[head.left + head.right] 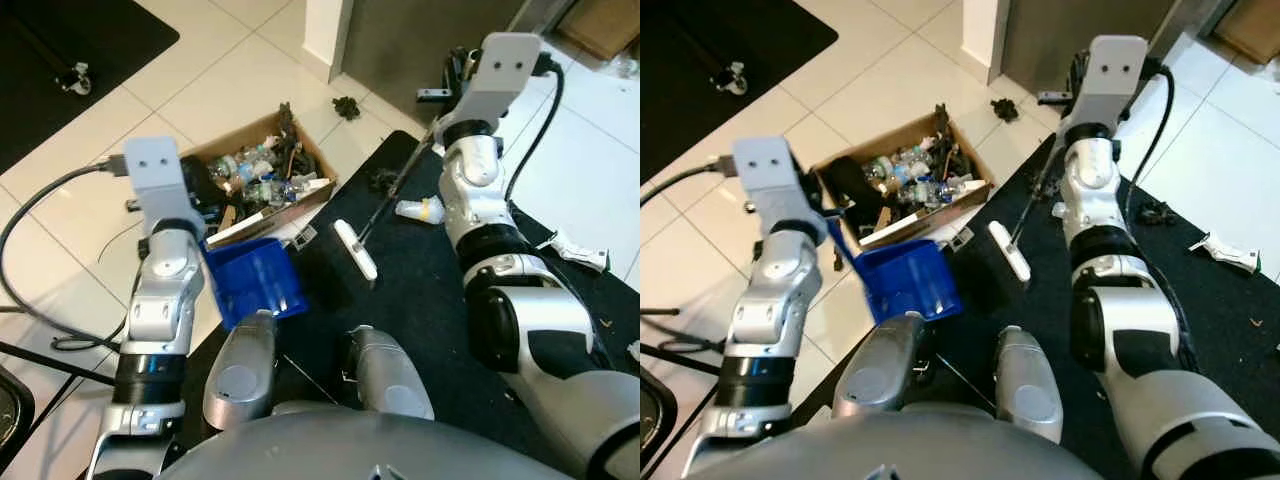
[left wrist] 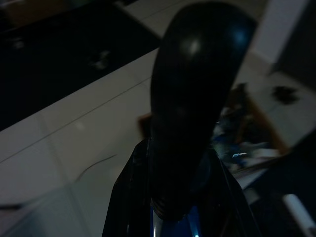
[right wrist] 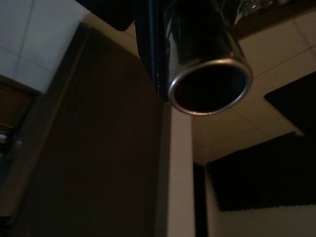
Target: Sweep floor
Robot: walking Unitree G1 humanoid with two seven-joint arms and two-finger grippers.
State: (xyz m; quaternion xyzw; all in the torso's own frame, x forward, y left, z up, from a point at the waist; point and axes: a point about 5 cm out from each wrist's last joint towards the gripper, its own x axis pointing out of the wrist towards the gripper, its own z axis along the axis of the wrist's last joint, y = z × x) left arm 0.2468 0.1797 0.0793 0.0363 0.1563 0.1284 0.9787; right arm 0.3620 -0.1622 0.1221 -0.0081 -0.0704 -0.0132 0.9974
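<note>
My left gripper [image 1: 205, 238] is shut on the black handle [image 2: 197, 98] of a blue dustpan [image 1: 255, 282], which hangs tilted over the edge of a black mat [image 1: 430, 300]. My right gripper [image 1: 440, 128] is shut on the upper part of a thin metal broom pole [image 1: 395, 185]. The pole's open tube end [image 3: 207, 84] shows in the right wrist view. It slants down to a white sweeper head [image 1: 355, 248] resting on the mat, just right of the dustpan. A white and yellow scrap [image 1: 420, 209] and a dark clump [image 1: 383, 180] lie on the mat near the pole.
A cardboard box [image 1: 310, 150] full of bottles and rubbish stands on the tiles behind the dustpan. A dark clump [image 1: 347, 105] lies by the grey cabinet [image 1: 420, 40]. A white scrap [image 1: 575, 250] is at the right. Cables [image 1: 30, 230] trail at the left. A caster [image 1: 75, 78] sits at the far left.
</note>
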